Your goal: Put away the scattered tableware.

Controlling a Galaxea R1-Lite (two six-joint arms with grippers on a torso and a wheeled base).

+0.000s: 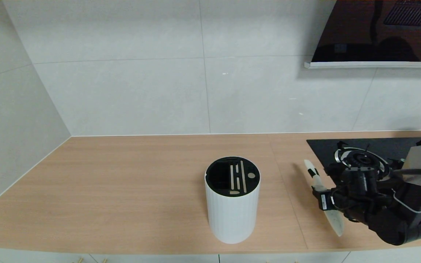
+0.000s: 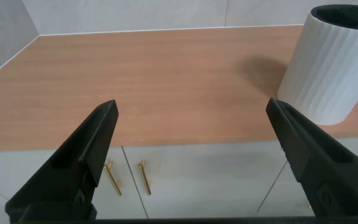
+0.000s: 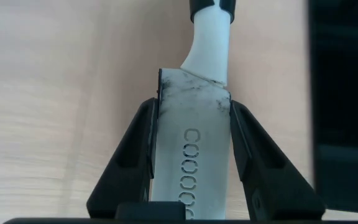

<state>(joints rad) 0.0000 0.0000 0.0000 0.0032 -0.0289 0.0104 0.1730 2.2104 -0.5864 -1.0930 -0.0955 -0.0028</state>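
Starting at the bench's point(image 1: 122, 190) front edge, our left gripper point(image 2: 191, 107) hangs spread and empty. Further in, our right gripper point(image 3: 192, 109) pinches the knife point(image 1: 333, 219) by its blade, right of the slotted holder point(image 1: 232, 208). We're at the pickup; next, we reckon, lift, tip upright, find a slot.

The brown wooden countertop point(image 1: 122, 190) has a smooth, matt grain finish, and the white cylindrical holder point(image 1: 232, 215) looks like matt plastic, finely ribbed. The white smooth-bladed knife point(image 3: 194, 143) is smudged grey; the black cooktop point(image 1: 397, 146) is glossy.
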